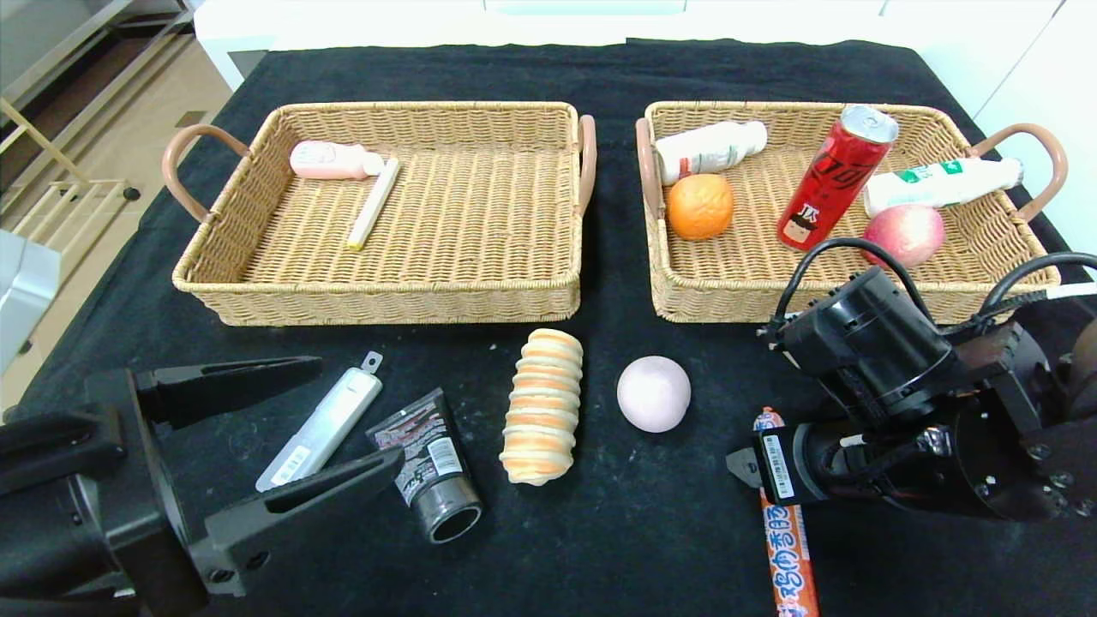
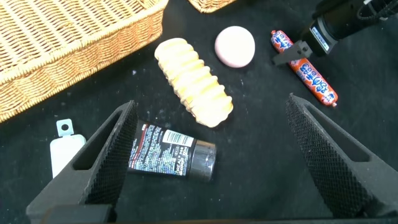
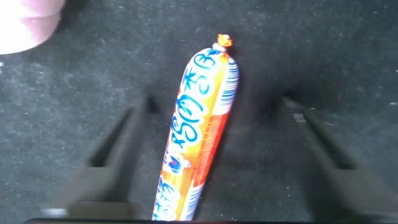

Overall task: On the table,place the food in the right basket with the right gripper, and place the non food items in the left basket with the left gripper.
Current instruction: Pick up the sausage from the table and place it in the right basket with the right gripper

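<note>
My right gripper (image 1: 758, 463) hangs open low over an orange-red sausage (image 1: 787, 540), near the table's front right. In the right wrist view the sausage (image 3: 199, 124) lies between the spread fingers of my right gripper (image 3: 219, 106), untouched. My left gripper (image 1: 356, 416) is open at the front left, above a black tube (image 1: 433, 471) and a white utility knife (image 1: 321, 428). In the left wrist view the tube (image 2: 171, 158) lies by one finger (image 2: 115, 146). A striped bread roll (image 1: 542, 407) and a pink ball (image 1: 653, 393) lie mid-table.
The left basket (image 1: 386, 296) holds a pink bottle (image 1: 330, 160) and a cream stick (image 1: 374, 204). The right basket (image 1: 711, 296) holds two white bottles, an orange (image 1: 700, 206), a red can (image 1: 836, 176) and an apple (image 1: 904, 233).
</note>
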### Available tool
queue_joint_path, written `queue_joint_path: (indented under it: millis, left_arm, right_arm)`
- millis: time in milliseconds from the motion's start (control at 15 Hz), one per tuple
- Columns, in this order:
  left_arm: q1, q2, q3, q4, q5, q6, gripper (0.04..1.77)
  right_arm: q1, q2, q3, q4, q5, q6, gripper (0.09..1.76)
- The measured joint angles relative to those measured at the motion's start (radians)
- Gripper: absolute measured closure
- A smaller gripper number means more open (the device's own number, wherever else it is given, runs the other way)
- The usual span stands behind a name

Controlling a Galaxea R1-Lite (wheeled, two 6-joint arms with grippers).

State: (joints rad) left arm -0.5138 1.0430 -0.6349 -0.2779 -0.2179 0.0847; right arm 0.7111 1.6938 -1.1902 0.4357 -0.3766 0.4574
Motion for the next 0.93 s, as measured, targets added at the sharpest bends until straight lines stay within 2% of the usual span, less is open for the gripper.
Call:
queue_joint_path:
  millis: [133, 400, 467, 933]
  left_arm:
    - [0.000, 0.000, 0.000, 0.000, 0.000, 0.000, 0.09]
    - [0.000, 0.000, 0.000, 0.001, 0.000, 0.000, 0.09]
    - [0.000, 0.000, 0.000, 0.001, 0.000, 0.001, 0.09]
    - [0.000, 0.000, 0.000, 0.004, 0.000, 0.001, 0.09]
  right_arm:
    - [0.001, 0.003, 0.000, 0.004, 0.001, 0.000, 0.73]
    - [0.001, 0.005, 0.001, 0.013, 0.002, 0.000, 1.11]
    - [0.001, 0.006, 0.002, 0.014, 0.001, -0.001, 1.31]
    - [0.000, 0.009, 0.006, 0.017, 0.003, 0.000, 1.32]
